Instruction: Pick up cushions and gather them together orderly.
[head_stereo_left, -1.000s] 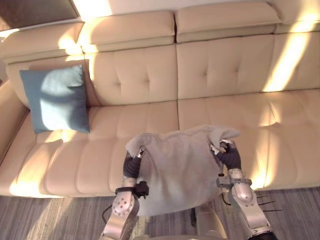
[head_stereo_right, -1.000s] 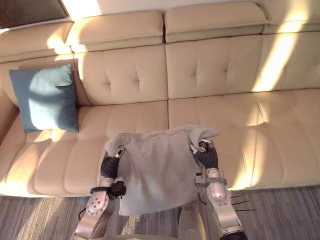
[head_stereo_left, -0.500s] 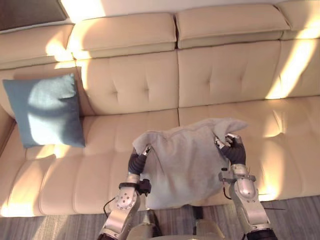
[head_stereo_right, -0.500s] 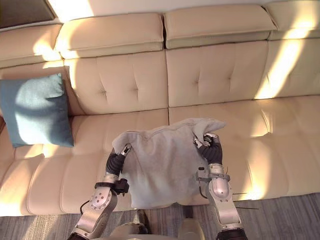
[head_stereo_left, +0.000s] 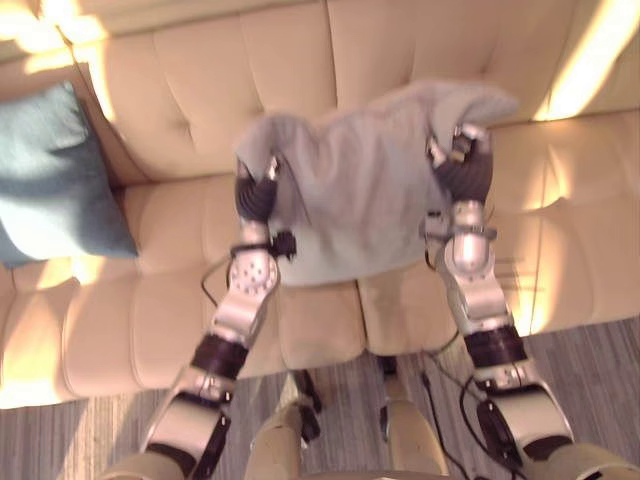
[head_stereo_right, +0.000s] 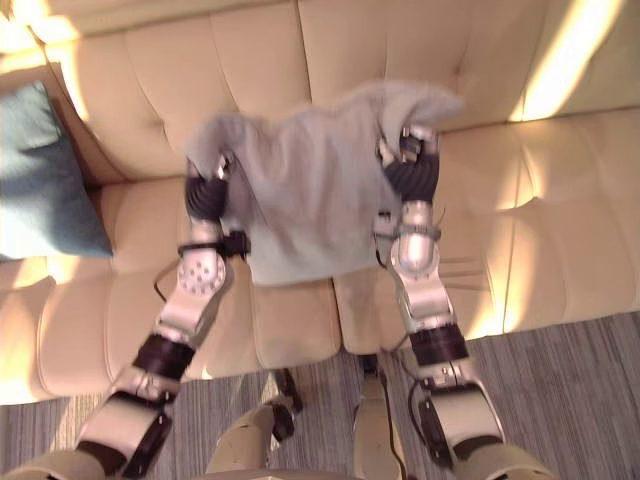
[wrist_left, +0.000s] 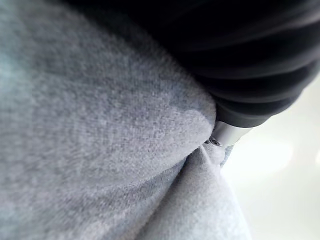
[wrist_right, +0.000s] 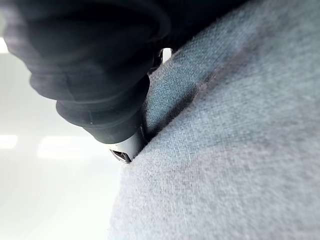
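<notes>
A grey cushion (head_stereo_left: 360, 190) hangs in the air between my two hands, above the seat of the beige sofa (head_stereo_left: 160, 330) and in front of its backrest. My left hand (head_stereo_left: 256, 197) grips the cushion's left edge, fingers curled into the cloth. My right hand (head_stereo_left: 462, 170) grips its right upper corner the same way. The left wrist view has grey cloth (wrist_left: 100, 140) bunched against the left hand's dark cover (wrist_left: 250, 65). In the right wrist view the cloth (wrist_right: 240, 150) lies against the right hand (wrist_right: 90, 65). A blue cushion (head_stereo_left: 50, 180) leans on the backrest at the sofa's left end.
Beige seat sections lie between the held cushion and the blue one, and to the right (head_stereo_left: 580, 230). Grey striped flooring (head_stereo_left: 80, 440) runs along the sofa's front edge.
Both arms have stretched out and carried the grey cushion from over the seat's front edge to in front of the backrest. The camera has tipped down, shifting the whole picture.
</notes>
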